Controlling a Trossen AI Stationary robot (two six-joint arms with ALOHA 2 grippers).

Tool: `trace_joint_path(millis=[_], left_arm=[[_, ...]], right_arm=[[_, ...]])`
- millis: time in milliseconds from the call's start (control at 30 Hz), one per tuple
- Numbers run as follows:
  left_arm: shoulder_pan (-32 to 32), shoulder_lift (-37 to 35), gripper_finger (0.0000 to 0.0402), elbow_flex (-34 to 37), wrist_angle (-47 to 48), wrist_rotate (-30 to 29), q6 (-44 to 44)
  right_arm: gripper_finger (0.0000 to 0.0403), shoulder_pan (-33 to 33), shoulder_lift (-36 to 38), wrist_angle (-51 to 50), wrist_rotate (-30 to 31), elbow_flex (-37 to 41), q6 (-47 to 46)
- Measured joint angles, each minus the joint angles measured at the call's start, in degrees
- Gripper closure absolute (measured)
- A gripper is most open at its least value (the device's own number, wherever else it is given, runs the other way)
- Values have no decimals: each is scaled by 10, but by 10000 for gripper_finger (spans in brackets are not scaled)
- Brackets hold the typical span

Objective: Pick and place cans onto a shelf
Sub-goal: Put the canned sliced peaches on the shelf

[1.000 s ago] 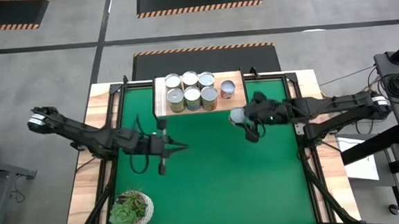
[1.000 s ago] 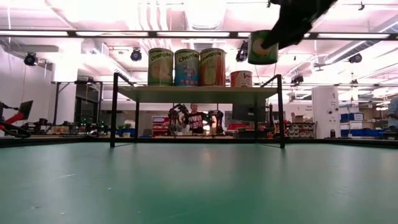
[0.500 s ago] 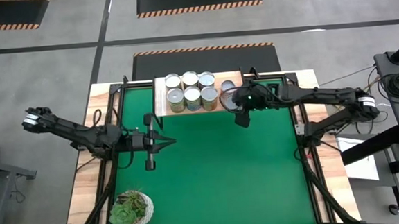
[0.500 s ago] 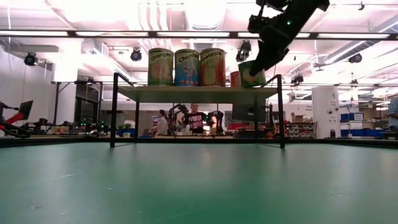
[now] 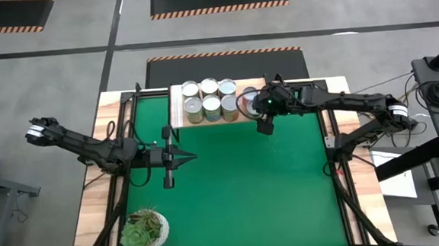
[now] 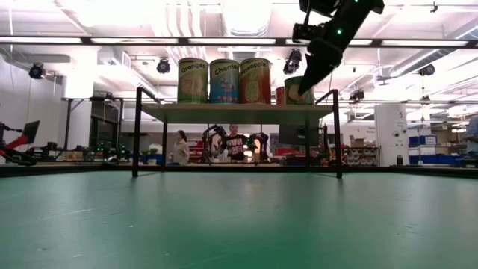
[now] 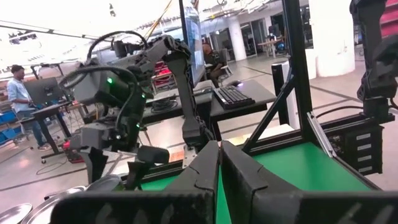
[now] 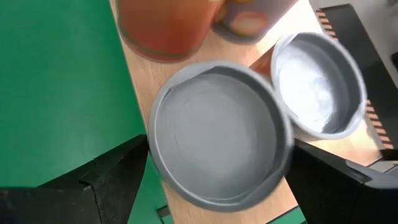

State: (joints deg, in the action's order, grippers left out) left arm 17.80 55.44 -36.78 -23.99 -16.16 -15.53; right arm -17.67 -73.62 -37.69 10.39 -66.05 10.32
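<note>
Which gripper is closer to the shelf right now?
The right. The right gripper is over the shelf's near right edge, around a can there. The left gripper hangs over the green mat, well short of it.

I see the green desk open across its middle; cans crowd the shelf, the succulent blocks the near left corner.

Right gripper fingers spread, left gripper shut
</note>
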Motion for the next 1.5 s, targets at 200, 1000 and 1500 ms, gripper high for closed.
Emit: trace_joint_path(millis=[200, 1000, 1500], left_arm=[[0, 4, 402, 0, 0, 0, 0], [0, 19, 402, 0, -11, 0, 12], [0, 20, 402, 0, -15, 0, 12]], right_arm=[[61, 0, 0, -29, 0, -33, 10], [171, 18, 36, -182, 1, -43, -16], [389, -32, 10, -116, 2, -39, 39]])
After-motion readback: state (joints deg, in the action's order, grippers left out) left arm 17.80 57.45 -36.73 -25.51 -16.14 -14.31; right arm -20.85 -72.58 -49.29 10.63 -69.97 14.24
